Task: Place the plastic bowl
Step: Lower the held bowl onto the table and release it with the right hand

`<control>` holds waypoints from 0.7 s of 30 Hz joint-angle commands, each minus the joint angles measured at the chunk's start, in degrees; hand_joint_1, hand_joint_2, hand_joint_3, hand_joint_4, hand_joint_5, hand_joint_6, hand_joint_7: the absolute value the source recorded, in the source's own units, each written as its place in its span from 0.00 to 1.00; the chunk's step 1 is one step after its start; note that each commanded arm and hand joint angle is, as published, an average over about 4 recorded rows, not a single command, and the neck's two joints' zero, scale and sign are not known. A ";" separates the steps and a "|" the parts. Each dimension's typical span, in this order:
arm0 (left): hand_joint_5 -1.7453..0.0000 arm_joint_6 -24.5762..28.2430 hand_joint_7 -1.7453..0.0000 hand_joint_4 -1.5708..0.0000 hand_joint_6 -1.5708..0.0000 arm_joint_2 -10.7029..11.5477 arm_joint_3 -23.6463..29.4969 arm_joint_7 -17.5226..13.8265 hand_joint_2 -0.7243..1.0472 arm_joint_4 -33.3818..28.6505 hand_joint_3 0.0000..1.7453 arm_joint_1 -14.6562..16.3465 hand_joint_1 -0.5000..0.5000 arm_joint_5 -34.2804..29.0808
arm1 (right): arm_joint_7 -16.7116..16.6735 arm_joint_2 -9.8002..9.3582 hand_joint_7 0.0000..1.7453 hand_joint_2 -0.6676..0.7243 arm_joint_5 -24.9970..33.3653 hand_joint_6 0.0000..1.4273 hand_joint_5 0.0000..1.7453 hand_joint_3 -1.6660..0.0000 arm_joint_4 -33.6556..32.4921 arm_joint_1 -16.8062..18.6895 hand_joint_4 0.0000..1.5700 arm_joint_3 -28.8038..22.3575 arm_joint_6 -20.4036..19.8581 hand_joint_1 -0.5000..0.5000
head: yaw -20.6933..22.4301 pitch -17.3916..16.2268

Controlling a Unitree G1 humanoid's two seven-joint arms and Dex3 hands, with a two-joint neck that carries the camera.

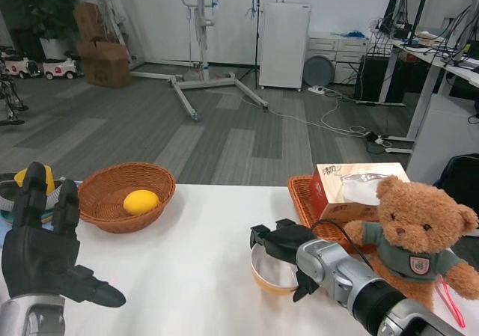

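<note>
The plastic bowl (274, 273) stands on the white table (194, 239), to the right of the brown wicker basket (126, 197) that holds a yellow lemon (141, 201). The bowl is likely light and stiff, with a smooth, rather slippery wall, so it may slide or tip if it is pushed from one side only. The thin rim seems the best place to take hold, with fingers over the edge and inside. The right hand (288, 248) is at the far rim of the bowl, its fingers curled over the edge and closed on it, so it appears to hold the bowl there. The left hand (46, 254) is below and to the left of the wicker basket, with fingers spread, and it holds nothing.
</note>
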 commanded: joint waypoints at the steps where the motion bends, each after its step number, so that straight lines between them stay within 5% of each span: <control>1: 1.00 -0.09 1.00 1.00 1.00 0.40 -0.04 -0.04 0.00 0.58 0.00 -0.49 0.02 -0.65 | -2.49 0.54 0.80 0.09 -1.02 0.96 0.89 0.05 2.51 0.93 0.98 -0.10 -0.03 0.04 | -0.30 0.05; 9: 1.00 -0.09 1.00 1.00 1.00 0.40 -0.13 -0.04 0.00 0.67 0.00 -0.73 0.02 -0.67 | -6.12 1.42 0.92 0.09 -4.25 0.96 0.94 0.05 5.14 0.93 0.98 2.74 -0.19 0.04 | -0.56 -0.53; 16: 1.00 -0.09 1.00 1.00 1.00 0.40 -0.31 -0.04 0.00 0.99 0.01 -0.73 0.02 -0.89 | -7.39 2.45 0.92 0.09 -3.55 0.96 0.94 0.05 6.57 0.71 0.97 6.60 -0.65 0.04 | -0.10 -0.96; 21: 1.00 -0.09 1.00 1.00 1.00 0.40 -0.31 -0.04 0.00 0.99 0.00 -0.64 0.02 -1.11 | -7.50 3.02 0.96 0.14 -2.03 0.94 0.65 0.05 8.09 0.71 0.90 7.88 -0.65 0.04 | 0.08 -1.04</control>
